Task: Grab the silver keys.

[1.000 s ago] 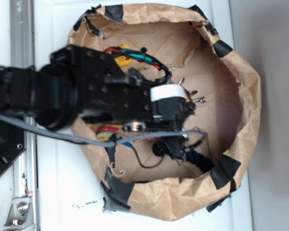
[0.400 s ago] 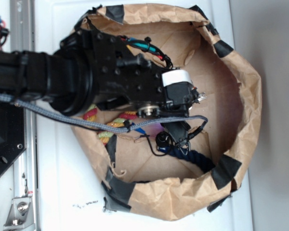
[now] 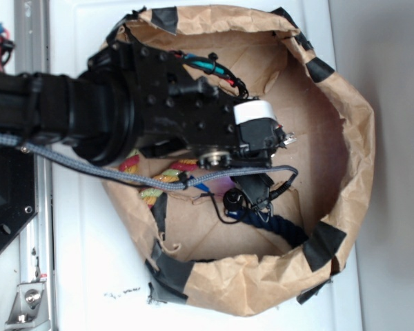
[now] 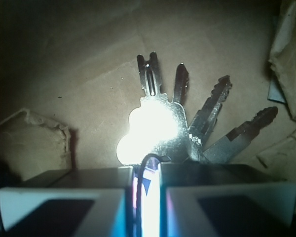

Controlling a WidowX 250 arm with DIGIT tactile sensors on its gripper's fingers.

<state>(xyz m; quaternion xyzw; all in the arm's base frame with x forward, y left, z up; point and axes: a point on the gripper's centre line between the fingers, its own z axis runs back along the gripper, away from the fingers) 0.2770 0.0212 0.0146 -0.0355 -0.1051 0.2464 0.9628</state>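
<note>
gripper (image 4: 147, 190): pads nearly together, pinching the ring end of the silver keys (image 4: 187, 123) | blades fan straight ahead (away from the wrist) | inside paper-lined box (image 3: 345, 117)

Silver keys (image 4: 180, 126) fanned on brown cardboard floor (image 4: 79, 74); claw (image 4: 146, 197) pads nearly together around key ring.
</note>
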